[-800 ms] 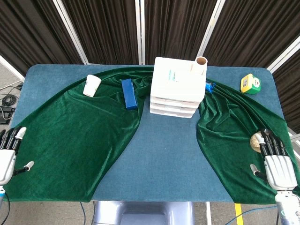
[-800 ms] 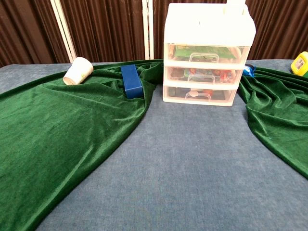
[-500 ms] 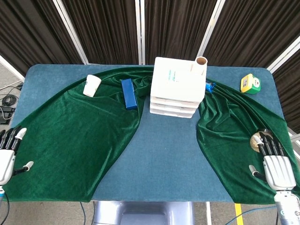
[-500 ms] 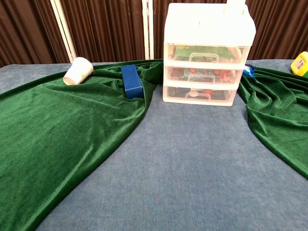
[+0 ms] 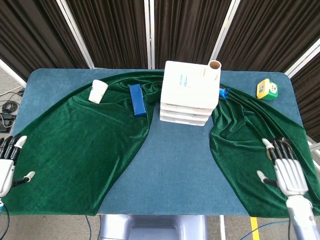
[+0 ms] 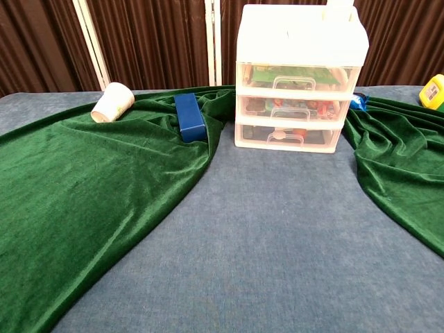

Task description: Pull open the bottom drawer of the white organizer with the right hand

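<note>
bottom drawer (image 6: 287,138) is seen closed, lowest in the white organizer (image 6: 300,78) at the back middle of the surface (image 5: 175,165) | right hand (image 5: 286,171) is held empty, fingers apart, over the green cloth (image 5: 75,135), well apart from the organizer | left hand (image 5: 6,165) is kept empty, fingers apart, at the near left edge
</note>
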{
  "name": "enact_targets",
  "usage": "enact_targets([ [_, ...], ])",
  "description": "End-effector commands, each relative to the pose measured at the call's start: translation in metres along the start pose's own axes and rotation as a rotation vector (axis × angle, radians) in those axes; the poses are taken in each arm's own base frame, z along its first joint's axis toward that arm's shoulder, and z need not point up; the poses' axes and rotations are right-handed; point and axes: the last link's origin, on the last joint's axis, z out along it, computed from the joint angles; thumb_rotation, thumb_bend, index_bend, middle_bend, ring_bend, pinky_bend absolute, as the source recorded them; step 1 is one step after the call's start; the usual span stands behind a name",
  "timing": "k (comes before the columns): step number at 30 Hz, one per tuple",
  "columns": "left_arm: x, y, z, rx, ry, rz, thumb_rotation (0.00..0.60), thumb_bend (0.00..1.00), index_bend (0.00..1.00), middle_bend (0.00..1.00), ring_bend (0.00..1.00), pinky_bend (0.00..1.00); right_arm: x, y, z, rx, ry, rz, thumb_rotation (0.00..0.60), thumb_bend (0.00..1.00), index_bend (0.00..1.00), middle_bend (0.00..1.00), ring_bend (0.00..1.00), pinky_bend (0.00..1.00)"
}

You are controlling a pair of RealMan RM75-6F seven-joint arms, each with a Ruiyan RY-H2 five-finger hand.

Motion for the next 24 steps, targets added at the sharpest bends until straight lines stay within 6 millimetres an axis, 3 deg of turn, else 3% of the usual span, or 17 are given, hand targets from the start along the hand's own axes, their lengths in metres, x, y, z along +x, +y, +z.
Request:
enact_targets([
  [1,0.001,0.0,0.0,0.001,0.003,-0.004,0.6,0.03,0.0,0.0,0.0,0.0,-0.006,-0.029,0.032,0.05,-0.013,0.162,0.6,0.15,0.07,0.53,0.55,0.46],
  [2,0.001,0.0,0.0,0.002,0.004,-0.005,0.6,0.03,0.0,0.0,0.0,0.0,-0.01,-0.035,0.039,0.049,-0.028,0.208,0.6,0.15,0.07,0.65,0.67,0.56],
  [4,0.002,-0.001,0.0,0.002,0.008,-0.009,0.6,0.03,0.0,0.0,0.0,0.0,-0.018,-0.047,0.051,0.034,-0.078,0.326,0.6,0.19,0.07,0.79,0.82,0.69],
  [7,0.004,-0.002,0.0,0.003,0.016,-0.019,0.6,0.03,0.0,0.0,0.0,0.0,-0.034,-0.071,0.067,-0.021,-0.192,0.64,0.6,0.32,0.07,0.89,0.91,0.79],
  [15,0.006,-0.005,0.001,0.008,0.024,-0.032,0.6,0.03,0.0,0.0,0.0,0.0,-0.06,-0.093,0.083,-0.098,-0.327,0.949,0.6,0.48,0.07,0.91,0.93,0.81],
  [19,0.006,-0.007,0.001,0.015,0.023,-0.04,0.6,0.03,0.0,0.0,0.0,0.0,-0.089,-0.113,0.092,-0.194,-0.413,1.215,0.6,0.56,0.07,0.92,0.93,0.81],
  [24,0.008,-0.009,0.003,0.02,0.024,-0.047,0.6,0.03,0.0,0.0,0.0,0.0,-0.11,-0.12,0.098,-0.22,-0.456,1.282,0.6,0.59,0.06,0.92,0.93,0.81],
])
